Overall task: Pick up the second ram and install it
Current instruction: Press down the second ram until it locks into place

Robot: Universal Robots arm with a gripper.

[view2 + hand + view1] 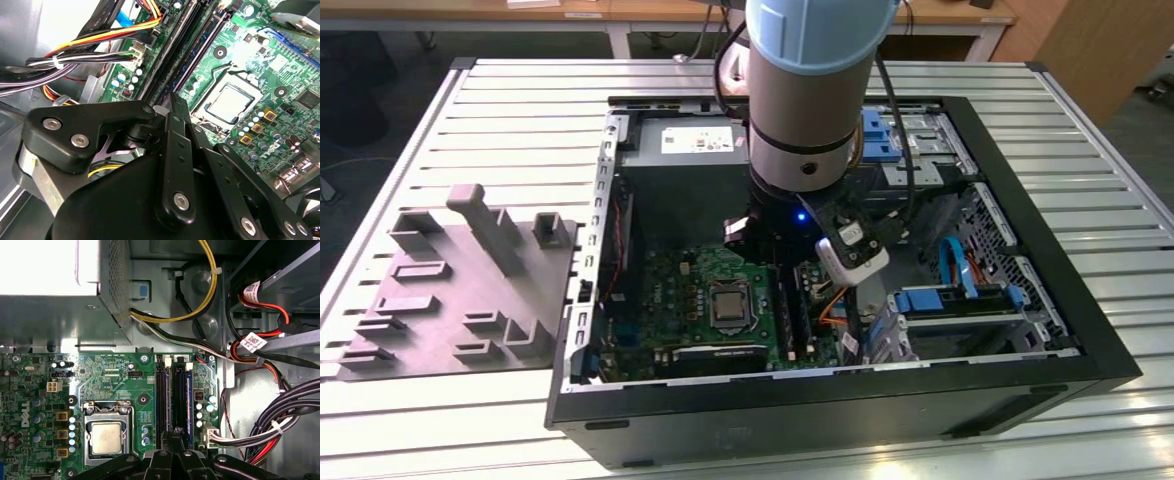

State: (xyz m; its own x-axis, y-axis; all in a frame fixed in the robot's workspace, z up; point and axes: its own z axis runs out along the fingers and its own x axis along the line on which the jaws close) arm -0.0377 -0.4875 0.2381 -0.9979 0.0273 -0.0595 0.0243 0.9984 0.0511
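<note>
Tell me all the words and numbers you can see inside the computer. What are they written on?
White sticker on the grey box: print too small to read.
White tag on the red cable: too small to read.
Green board: tiny white markings, too small to read.
Big white letters at the board's edge: a maker's logo.

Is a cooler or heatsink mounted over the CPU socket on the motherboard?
No, in the first wrist view the CPU sits bare in its socket, its metal lid fully exposed.
</note>
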